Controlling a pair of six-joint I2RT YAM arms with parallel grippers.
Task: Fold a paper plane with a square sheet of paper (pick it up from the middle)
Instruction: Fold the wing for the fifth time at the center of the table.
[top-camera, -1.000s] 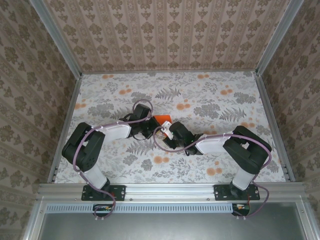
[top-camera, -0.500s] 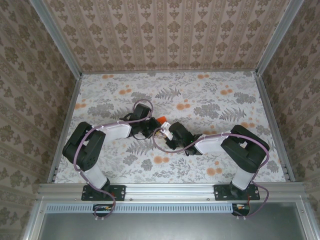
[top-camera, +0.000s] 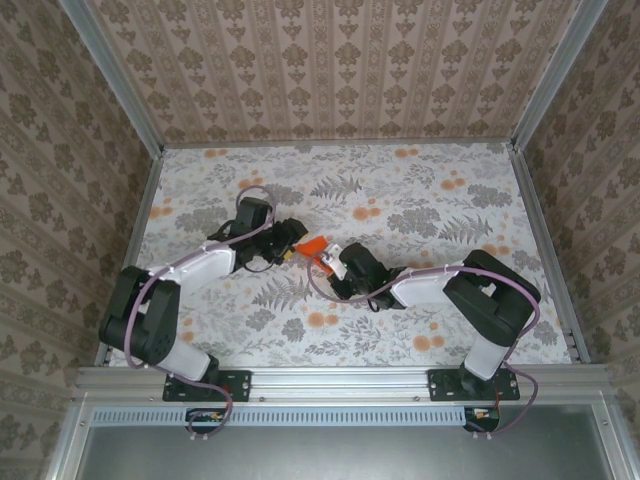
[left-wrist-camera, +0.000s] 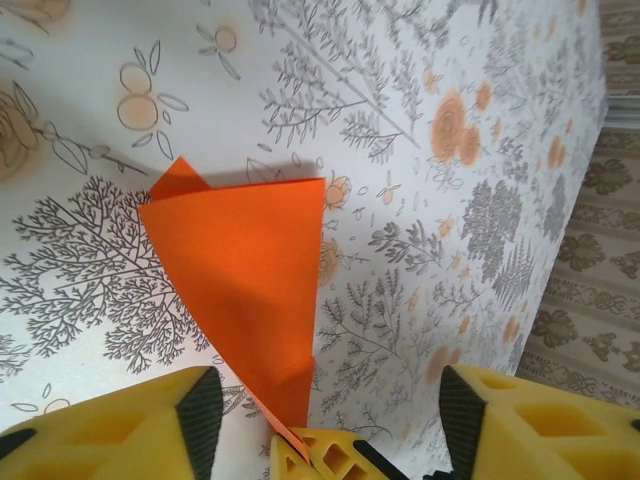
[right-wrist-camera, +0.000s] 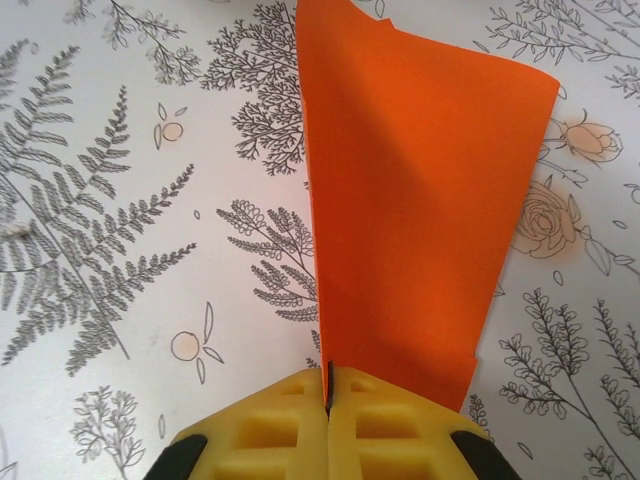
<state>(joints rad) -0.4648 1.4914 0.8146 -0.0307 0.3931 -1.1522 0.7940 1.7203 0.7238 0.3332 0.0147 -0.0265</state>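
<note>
Near the middle of the table (top-camera: 200, 190), between the two arms: the square sheet of paper (top-camera: 314, 246), bright orange, folded by now into a narrowing wedge of more than one layer. Pinched at its narrow end by the right gripper (right-wrist-camera: 328, 385), with jaws pressed fully together on the paper. Seems raised a little off the floral surface, to judge by the shadow under it. Just beside it, the left gripper (left-wrist-camera: 325, 400), spread wide and gripping nothing, with the paper reaching out ahead of its yellow fingers (left-wrist-camera: 170, 425).

From the right wrist, shows a soft crease along its length and a small notch at the far edge. Probably well past the first folds, being neither square nor flat. Not yet a slim pointed dart, though: far end broad, no clear wings. Likely left to do: sharpen the centre crease, fold down the wings, set the finished plane on the table.
</note>
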